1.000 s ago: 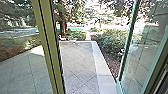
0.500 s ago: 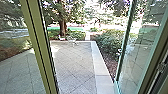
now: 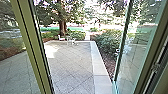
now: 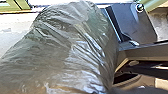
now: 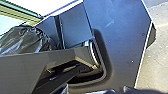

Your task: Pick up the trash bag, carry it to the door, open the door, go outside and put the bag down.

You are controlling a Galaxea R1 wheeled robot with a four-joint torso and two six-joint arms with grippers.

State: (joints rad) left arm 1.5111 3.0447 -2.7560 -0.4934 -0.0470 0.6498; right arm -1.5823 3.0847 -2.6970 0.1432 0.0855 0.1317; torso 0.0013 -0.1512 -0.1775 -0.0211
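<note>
- Trash bag [image 4: 72,47]: dark, filmy plastic, bulging full and creased all over, near the robot's dark plate [image 4: 135,22]. It has a brownish tint in places; what is inside cannot be told, nor exactly how far the bag sits from the green post.
- Left fingers: I cannot tell whether they are released, clenched or grasping the bag.
- Right fingers: I cannot tell their state or whether they touch anything.
- Left of the green post [image 3: 30,45]: a glass pane [image 3: 12,60], with paving and planting visible through it.
- The green post itself runs at a slant in the head view.
- Just right of the post: the paved yard [image 3: 71,65], laid in diagonal squares, with a bright sunlit patch.
- Farther out from the post, at the yard's far edge: white furniture [image 3: 73,41], with a tree [image 3: 62,27] behind it.
- Farther right of the post: leafy shrubs [image 3: 107,41] beside the pale paved border [image 3: 100,67].
- Well right of the post: the glass door [image 3: 135,55], standing open, then the door frame [image 3: 152,55].
</note>
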